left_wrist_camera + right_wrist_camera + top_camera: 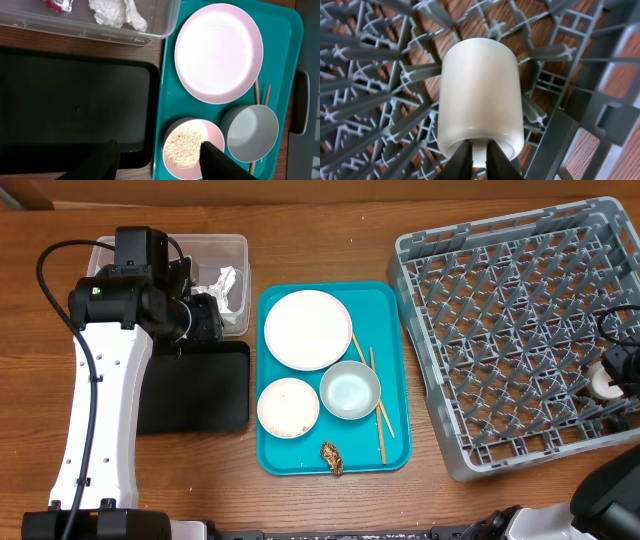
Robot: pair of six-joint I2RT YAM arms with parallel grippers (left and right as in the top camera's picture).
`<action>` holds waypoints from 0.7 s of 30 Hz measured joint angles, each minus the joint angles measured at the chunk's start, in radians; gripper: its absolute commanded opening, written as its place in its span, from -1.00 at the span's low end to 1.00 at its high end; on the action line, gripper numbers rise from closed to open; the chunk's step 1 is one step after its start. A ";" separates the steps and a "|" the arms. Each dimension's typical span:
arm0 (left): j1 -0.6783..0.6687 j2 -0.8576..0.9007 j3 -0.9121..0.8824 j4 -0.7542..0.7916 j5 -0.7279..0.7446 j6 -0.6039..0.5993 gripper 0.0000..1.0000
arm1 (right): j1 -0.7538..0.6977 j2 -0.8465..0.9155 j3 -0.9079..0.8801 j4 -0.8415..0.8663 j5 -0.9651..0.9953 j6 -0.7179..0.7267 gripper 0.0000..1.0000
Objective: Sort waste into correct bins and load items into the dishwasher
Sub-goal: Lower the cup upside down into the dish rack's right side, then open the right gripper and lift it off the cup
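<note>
- The right gripper (479, 161) is narrow, pinching the cup's (480, 95) rim inside the rack (520, 310), near its right edge.
- The left gripper (160, 162) is wide and empty, over the black tray's (75, 100) far edge.
- The plate (307, 329), bowl (350, 390), chopsticks (380, 415) and lump (332, 458) lie on the teal tray (290, 455).
- The napkin (225, 285) and wrapper (59, 4) are in the tub (235, 250), at the table's (330, 230) far edge.

Black tray (205, 390): bare, free drop from above. Clear tub (235, 255): left arm (100, 400) overhangs its left part, napkin (222, 285) lies at its right. Teal tray (385, 310) is crowded: plate (308, 329), dish (288, 407) and bowl (350, 390) nearly touch, with chopsticks (378, 415) tight against the bowl. Brown lump (332, 458) has room around it. Rack (500, 310): pegs crowd the cup (480, 95) and the right hand (480, 160) clamped on its rim.
</note>
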 measured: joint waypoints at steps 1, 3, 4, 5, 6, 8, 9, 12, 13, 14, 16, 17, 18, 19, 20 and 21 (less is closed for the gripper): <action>0.000 0.000 0.000 0.000 0.000 0.000 0.08 | 0.000 0.000 0.000 0.005 0.008 0.002 -0.66; 0.000 0.000 0.000 0.000 0.000 0.000 0.08 | 0.000 0.000 0.000 0.009 0.023 0.015 -0.65; 0.000 0.000 0.000 0.000 0.000 0.000 0.08 | 0.000 0.000 0.000 0.015 0.032 0.023 -0.59; 0.000 0.000 0.000 -0.001 0.000 0.000 0.08 | 0.000 0.000 0.000 0.027 0.039 0.030 -0.58; 0.000 0.000 0.000 0.000 0.000 0.000 0.08 | 0.000 0.000 0.000 0.039 0.042 0.034 -0.56; 0.000 0.000 0.000 -0.001 0.000 0.000 0.08 | 0.000 0.000 0.000 0.068 0.051 0.043 -0.55; 0.000 0.000 0.000 -0.001 0.000 0.000 0.08 | 0.000 0.000 0.000 0.083 0.056 0.046 -0.54; 0.000 0.000 0.000 -0.001 0.000 0.000 0.08 | 0.000 0.000 0.000 0.121 0.064 0.052 -0.53; 0.000 0.000 0.000 -0.001 0.000 0.000 0.08 | 0.000 0.000 0.000 0.132 0.067 0.053 -0.53; 0.000 0.000 0.000 -0.001 0.000 0.000 0.09 | 0.000 0.000 0.000 0.140 0.069 0.053 -0.53; 0.000 0.000 0.000 -0.002 0.000 0.000 0.08 | 0.000 0.000 0.000 0.160 0.072 0.055 -0.47; 0.000 0.000 0.000 -0.003 0.000 0.000 0.08 | 0.000 0.000 0.000 0.160 0.072 0.057 -0.44; 0.000 0.000 0.000 -0.003 0.000 0.000 0.09 | 0.000 0.000 0.000 0.156 0.069 0.060 -0.43; 0.000 0.000 0.000 -0.004 0.000 0.000 0.09 | 0.000 0.000 0.001 0.146 0.060 0.063 -0.44; 0.000 0.000 0.000 -0.003 0.000 0.000 0.09 | 0.000 0.000 0.001 0.134 0.053 0.066 -0.43; 0.000 0.000 0.000 -0.004 0.000 0.000 0.09 | 0.000 0.000 0.001 0.110 0.037 0.066 -0.43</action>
